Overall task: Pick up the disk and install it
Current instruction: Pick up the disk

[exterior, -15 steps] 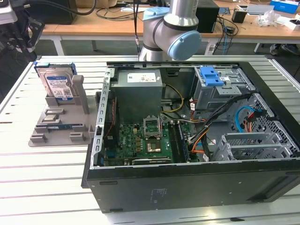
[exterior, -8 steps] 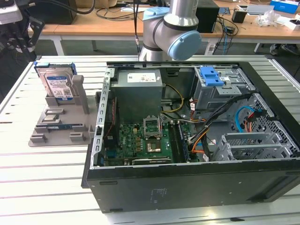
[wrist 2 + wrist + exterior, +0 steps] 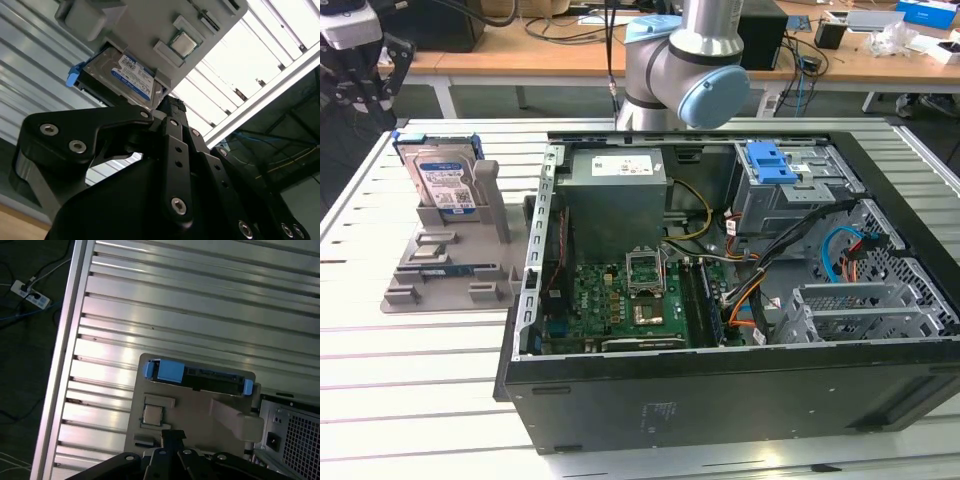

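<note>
1. The end effector (image 3: pixel 365 88) hangs high over the counter's (image 3: pixel 410 385) far corner, at the exterior view's left, well apart from the open case (image 3: pixel 720 400).
2. Apart or together? Together.
3. It hovers clear of the disk (image 3: pixel 442 180).
4. The disk (image 3: pixel 131 77) (image 3: pixel 210 380) stands on edge in the grey holder (image 3: pixel 450 270), label outward, with blue rails (image 3: pixel 473 150) at its sides.
5. The holder sits on the counter just beside the case.
</note>
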Controlling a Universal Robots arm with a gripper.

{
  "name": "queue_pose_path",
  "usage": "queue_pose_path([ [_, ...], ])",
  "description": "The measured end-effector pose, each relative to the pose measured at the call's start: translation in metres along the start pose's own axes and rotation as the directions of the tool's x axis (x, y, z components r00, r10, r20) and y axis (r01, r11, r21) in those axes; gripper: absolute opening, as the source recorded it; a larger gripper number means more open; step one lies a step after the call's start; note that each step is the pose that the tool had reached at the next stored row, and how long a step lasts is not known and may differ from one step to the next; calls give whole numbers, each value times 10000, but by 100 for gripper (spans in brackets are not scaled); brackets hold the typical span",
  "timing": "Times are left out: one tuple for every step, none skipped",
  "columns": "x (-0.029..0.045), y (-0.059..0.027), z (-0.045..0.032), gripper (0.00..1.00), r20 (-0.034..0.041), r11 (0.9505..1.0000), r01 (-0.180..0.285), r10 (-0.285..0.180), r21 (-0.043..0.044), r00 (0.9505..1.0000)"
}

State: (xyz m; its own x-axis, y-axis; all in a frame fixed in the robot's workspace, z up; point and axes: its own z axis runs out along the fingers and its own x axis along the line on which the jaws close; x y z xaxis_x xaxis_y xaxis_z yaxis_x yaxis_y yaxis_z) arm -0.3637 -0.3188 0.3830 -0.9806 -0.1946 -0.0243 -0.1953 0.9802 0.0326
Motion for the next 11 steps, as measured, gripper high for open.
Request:
queue_pose_path([
  [0, 0, 0, 11, -3, 9999, 110, -110, -3, 9999],
  [0, 0, 0, 11, -8, 9997, 254, -254, -6, 9997],
  [0, 0, 0, 11, -11, 9994, 350, -350, -9, 9994],
  [0, 0, 0, 11, -17, 9987, 516, -516, -13, 9987],
  [0, 0, 0, 11, -21, 9978, 664, -664, -17, 9978],
  [0, 0, 0, 11, -26, 9967, 811, -811, -21, 9967],
  [0, 0, 0, 11, -33, 9944, 1057, -1057, -27, 9944],
  [0, 0, 0, 11, -38, 9927, 1208, -1208, -32, 9927],
  [0, 0, 0, 11, -41, 9913, 1316, -1316, -35, 9913],
  [0, 0, 0, 11, -43, 9900, 1408, -1408, -37, 9900],
  [0, 0, 0, 11, -46, 9889, 1483, -1483, -40, 9889],
])
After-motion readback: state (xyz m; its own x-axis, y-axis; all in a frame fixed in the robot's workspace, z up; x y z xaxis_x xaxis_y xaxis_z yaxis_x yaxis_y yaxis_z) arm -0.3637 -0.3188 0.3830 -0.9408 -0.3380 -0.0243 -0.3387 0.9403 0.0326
